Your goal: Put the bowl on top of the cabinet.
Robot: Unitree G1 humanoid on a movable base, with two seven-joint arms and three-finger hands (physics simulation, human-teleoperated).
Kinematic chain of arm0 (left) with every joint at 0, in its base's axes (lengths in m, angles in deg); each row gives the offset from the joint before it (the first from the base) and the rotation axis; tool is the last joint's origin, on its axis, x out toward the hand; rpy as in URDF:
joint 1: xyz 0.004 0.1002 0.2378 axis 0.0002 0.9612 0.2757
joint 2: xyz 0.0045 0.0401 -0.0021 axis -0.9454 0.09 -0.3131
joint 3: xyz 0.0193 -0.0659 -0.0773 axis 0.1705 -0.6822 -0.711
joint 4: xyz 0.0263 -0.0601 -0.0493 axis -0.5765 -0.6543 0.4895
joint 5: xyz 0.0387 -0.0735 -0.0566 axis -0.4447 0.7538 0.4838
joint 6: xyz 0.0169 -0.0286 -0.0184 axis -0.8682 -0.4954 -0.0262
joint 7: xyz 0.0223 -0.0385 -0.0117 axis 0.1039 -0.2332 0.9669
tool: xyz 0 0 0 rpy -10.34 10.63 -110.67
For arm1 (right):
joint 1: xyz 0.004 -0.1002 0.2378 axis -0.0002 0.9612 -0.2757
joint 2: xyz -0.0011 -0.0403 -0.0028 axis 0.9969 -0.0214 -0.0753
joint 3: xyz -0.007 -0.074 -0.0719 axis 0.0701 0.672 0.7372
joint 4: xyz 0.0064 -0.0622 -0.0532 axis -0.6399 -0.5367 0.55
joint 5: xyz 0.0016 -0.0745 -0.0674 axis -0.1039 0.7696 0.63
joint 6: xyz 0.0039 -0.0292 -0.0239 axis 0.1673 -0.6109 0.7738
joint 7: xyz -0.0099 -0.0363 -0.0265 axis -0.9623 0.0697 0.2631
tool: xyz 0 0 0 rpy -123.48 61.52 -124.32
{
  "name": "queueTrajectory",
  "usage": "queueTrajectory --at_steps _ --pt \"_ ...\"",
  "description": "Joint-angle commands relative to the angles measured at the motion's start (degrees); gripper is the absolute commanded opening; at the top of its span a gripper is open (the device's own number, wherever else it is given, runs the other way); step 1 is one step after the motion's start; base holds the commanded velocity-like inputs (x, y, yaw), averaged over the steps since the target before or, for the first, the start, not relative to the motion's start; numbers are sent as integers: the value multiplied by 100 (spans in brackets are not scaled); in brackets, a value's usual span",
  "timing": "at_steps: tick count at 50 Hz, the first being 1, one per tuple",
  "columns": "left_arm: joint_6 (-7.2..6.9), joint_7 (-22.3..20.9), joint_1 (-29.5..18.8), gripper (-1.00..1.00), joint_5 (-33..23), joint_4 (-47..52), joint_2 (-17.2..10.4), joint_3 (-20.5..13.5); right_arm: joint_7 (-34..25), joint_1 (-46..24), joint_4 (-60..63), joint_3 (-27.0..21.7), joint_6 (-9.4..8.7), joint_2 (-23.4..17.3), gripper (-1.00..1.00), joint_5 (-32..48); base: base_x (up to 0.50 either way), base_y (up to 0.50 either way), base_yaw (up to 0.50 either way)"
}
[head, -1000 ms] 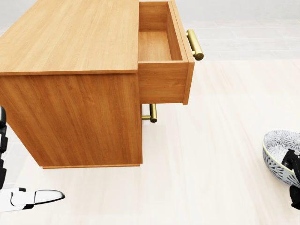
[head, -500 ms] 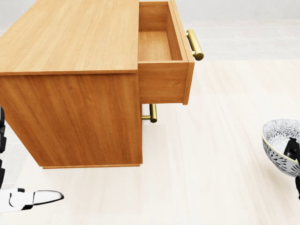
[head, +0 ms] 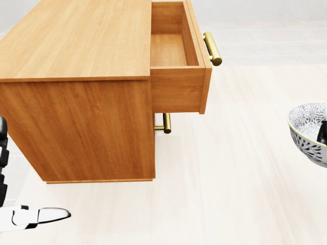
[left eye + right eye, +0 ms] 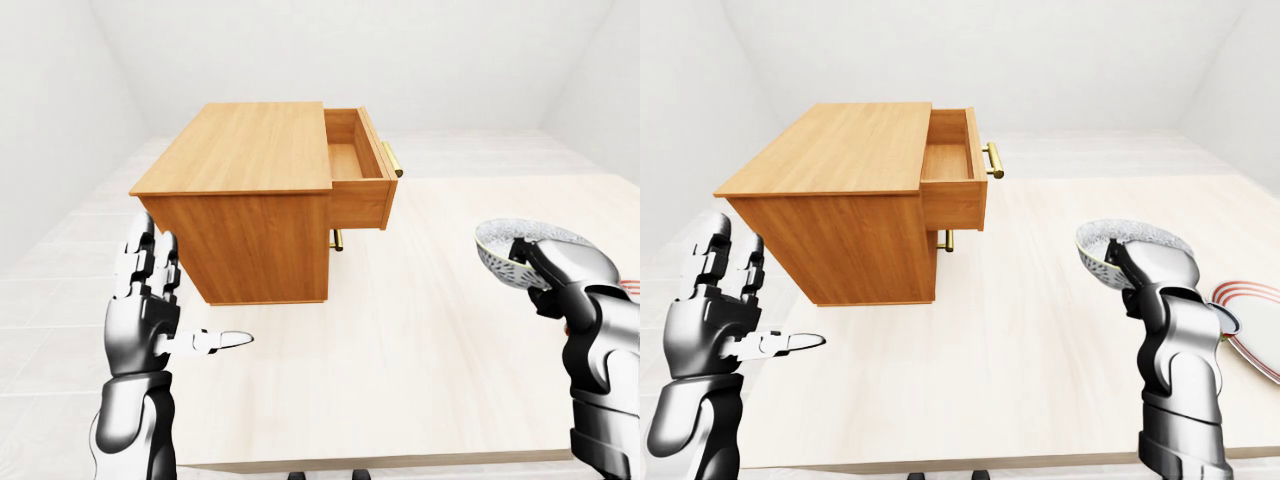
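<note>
We hold patterned bowl [image 4: 1132, 250] aloft in right hand [image 4: 1155, 272], fingers clamped on rim, well right of cabinet [image 4: 245, 150]. Left hand [image 4: 150, 310] idle, fingers apart. Carry step; next, swing bowl left over cabinet top.

1. The cabinet [image 3: 76, 46] looks like warm-toned wood with a fine straight grain, smooth and matt.
2. Its drawer handle [image 3: 212, 48] looks like brass-coloured metal with a soft sheen.
3. The table [image 3: 230, 178] is pale wood with faint streaks, smooth and matt.
4. The bowl [image 4: 1110, 250] looks ceramic: white, with a dark speckled pattern outside and a thin yellowish rim.
5. The left hand [image 4: 150, 300] and right hand [image 4: 1160, 265] are glossy silver-grey, metal-like, with black joints.
6. The plate [image 4: 1250, 320] is smooth white with red rings.
</note>
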State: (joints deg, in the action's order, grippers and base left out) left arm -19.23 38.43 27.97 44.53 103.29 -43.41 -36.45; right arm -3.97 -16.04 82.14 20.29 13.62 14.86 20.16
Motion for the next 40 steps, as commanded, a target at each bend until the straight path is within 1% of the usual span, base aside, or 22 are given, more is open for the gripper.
queueTrajectory --at_steps 1,6,21,30,40 --pt "0 -13 -15 100 10 -73 -14 -14 -704 -479 490 -77 0 -159 -100 349 0 0 0" --pt "0 -9 -22 100 7 -92 -18 -11 -704 -661 604 -57 0 -261 -100 451 0 0 0" --pt "0 -6 16 100 -9 -59 -3 18 -704 -1660 969 123 0 -694 -100 947 0 0 0" --pt "0 -23 4 100 19 -54 -12 -18 -704 -2051 999 240 0 -785 -100 1230 0 0 0" --pt "0 -27 -28 100 78 -45 -37 -97 -704 -2497 831 367 0 -758 -100 1359 0 0 0"
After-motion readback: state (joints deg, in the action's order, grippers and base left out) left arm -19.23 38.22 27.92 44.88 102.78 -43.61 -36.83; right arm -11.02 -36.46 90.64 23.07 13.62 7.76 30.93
